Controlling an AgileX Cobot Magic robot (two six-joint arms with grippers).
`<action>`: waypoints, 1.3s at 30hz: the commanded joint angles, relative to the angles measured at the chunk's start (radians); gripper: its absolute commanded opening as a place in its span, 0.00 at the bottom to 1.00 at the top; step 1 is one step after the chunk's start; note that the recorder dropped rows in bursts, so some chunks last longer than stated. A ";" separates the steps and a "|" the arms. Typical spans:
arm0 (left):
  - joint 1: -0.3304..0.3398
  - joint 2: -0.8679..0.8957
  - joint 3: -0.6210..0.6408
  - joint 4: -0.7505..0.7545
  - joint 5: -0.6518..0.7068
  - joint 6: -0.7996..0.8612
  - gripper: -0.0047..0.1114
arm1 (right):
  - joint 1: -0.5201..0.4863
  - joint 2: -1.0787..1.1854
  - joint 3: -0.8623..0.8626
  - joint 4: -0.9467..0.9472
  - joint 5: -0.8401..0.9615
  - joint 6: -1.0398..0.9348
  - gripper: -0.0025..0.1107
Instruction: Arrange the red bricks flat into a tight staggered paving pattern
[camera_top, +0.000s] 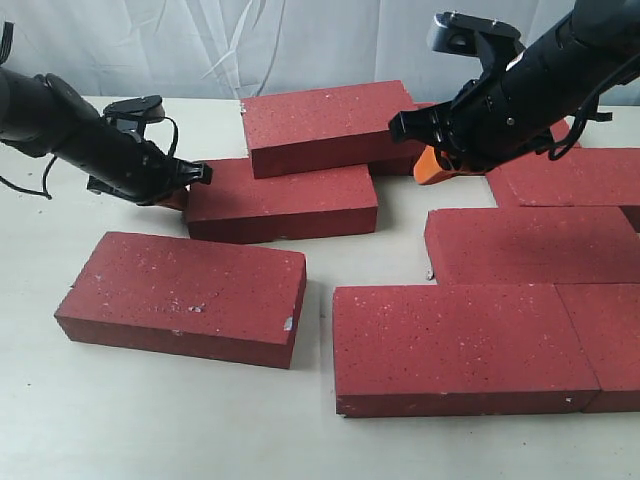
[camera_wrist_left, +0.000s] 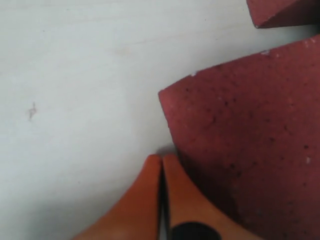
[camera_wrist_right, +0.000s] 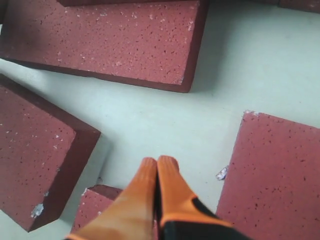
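Orange and pressed together, the left gripper (camera_top: 184, 190) sits against a red brick (camera_top: 285, 202), seemingly to push it, while the right gripper (camera_top: 440, 166), likewise closed, hovers.

1. The exterior view looks down at a slant from a little way off, over the table (camera_top: 60, 430) and all the red bricks (camera_top: 460, 345).
2. The left wrist view is very close, looking down past the left gripper (camera_wrist_left: 161, 160) at a corner of one brick.
3. The right wrist view is higher, looking down past the right gripper (camera_wrist_right: 157, 161).
4. All three show bricks and table.
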 joint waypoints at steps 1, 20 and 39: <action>0.035 -0.035 0.001 0.022 0.013 -0.039 0.04 | -0.004 -0.008 -0.006 0.001 -0.005 -0.001 0.01; -0.017 -0.082 0.001 0.051 0.036 -0.118 0.04 | -0.004 -0.008 -0.006 0.005 -0.005 -0.001 0.01; -0.074 -0.015 0.001 -0.082 -0.003 -0.025 0.04 | -0.004 -0.008 -0.006 0.009 -0.005 -0.001 0.01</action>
